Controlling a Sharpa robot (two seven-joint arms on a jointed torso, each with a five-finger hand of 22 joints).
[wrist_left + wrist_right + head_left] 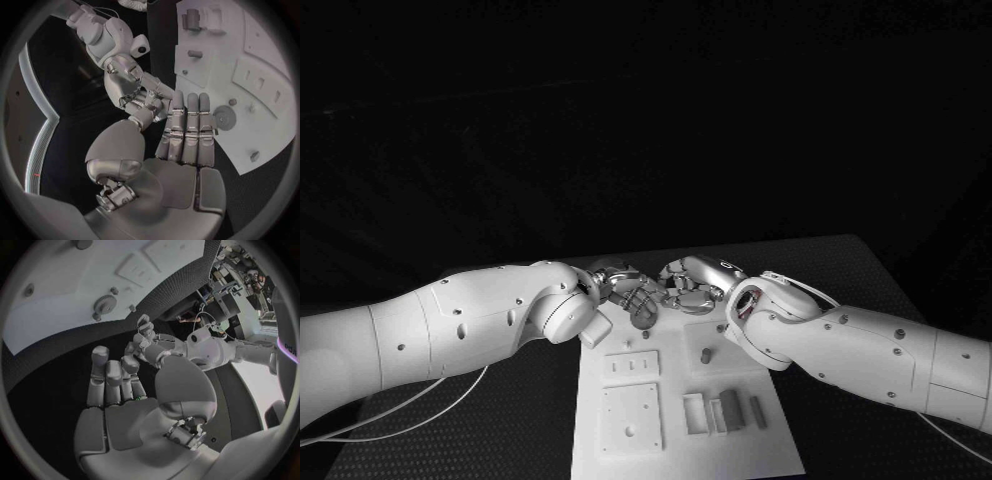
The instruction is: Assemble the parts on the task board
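- Parts for the assembly lie on the task board [678, 440]: a small gear [105, 304] by its far edge, upright pegs [708, 354] mid-board, slim blocks [728, 410] nearer the robot.
- Left hand [629, 290] hovers over the board's far end, fingers straight and together, grasping nothing.
- Right hand [692, 285] sits just beside it, fingers extended, likewise empty.
- Judged small, light, rigid, smooth plastic; likely slippery, so pinch each across opposite flat sides, the gear by its toothed rim.
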